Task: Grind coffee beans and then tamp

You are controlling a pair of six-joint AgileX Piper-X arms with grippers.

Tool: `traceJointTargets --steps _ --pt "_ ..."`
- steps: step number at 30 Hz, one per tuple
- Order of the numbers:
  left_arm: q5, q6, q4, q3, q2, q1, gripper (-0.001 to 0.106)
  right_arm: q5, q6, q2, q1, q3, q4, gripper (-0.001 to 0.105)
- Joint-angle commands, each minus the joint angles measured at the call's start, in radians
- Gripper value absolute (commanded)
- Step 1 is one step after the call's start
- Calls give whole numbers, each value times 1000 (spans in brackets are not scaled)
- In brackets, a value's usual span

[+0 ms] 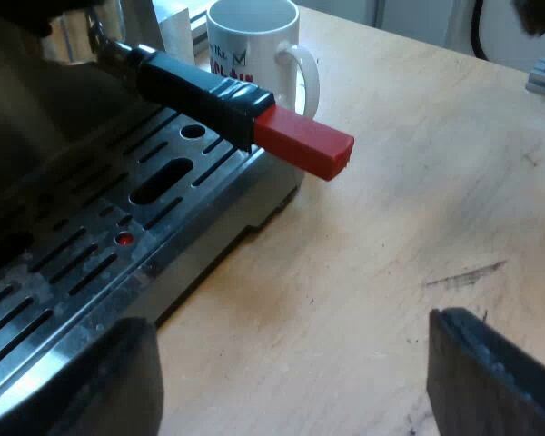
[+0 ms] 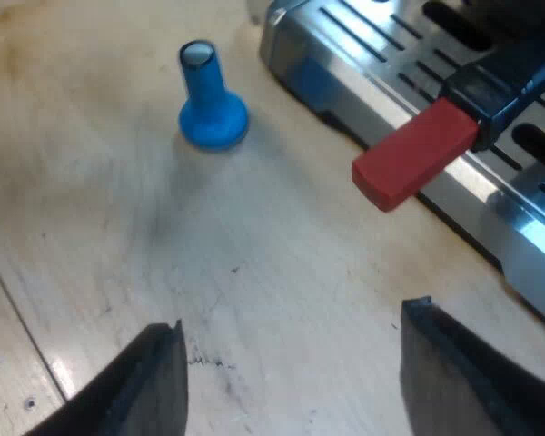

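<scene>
Espresso machine drip tray (image 1: 91, 263): brushed metal, slotted, semi-gloss w/ fine scratches. Holder handle (image 1: 200, 91) over the tray: black plastic, glossy; its red end (image 1: 304, 145) is matt plastic, smooth. Mug (image 1: 254, 45) beside the tray: white glazed ceramic, shiny. Tamper (image 2: 209, 100) near the tray: blue plastic, smooth, pale cap. Table (image 1: 418, 209): light wood, matt, dark scuffs.

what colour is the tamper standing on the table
The tamper is blue, seen best in the right wrist view.
</scene>
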Motion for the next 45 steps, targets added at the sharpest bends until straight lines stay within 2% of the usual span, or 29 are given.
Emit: traceJointTargets --steps 1,3,5,10,12,15,17,19,31,37,45 --pt "12 9 -18 0 -1 -3 64 69 41 18 51 29 -87 54" --pt "12 9 -18 0 -1 -3 64 112 72 30 92 53 -128 54" --pt "12 9 -18 0 -1 -3 64 201 129 40 146 86 -187 54" --pt "12 9 -18 0 -1 -3 64 317 239 47 228 151 -291 53" --pt "12 9 -18 0 -1 -3 64 350 261 47 257 177 -333 51" --pt "15 9 -18 0 -1 -3 64 379 311 47 291 213 -395 38" --pt "19 9 -18 0 -1 -3 64 384 318 50 309 242 -438 31" --pt "19 9 -18 0 -1 -3 64 403 323 62 317 256 -469 30" --pt "24 9 -18 0 -1 -3 64 627 367 270 318 261 -687 30" --pt "58 9 -18 0 -1 -3 64 704 367 380 318 261 -814 30" --pt "64 9 -18 0 -1 -3 64 831 367 504 318 261 -948 30"
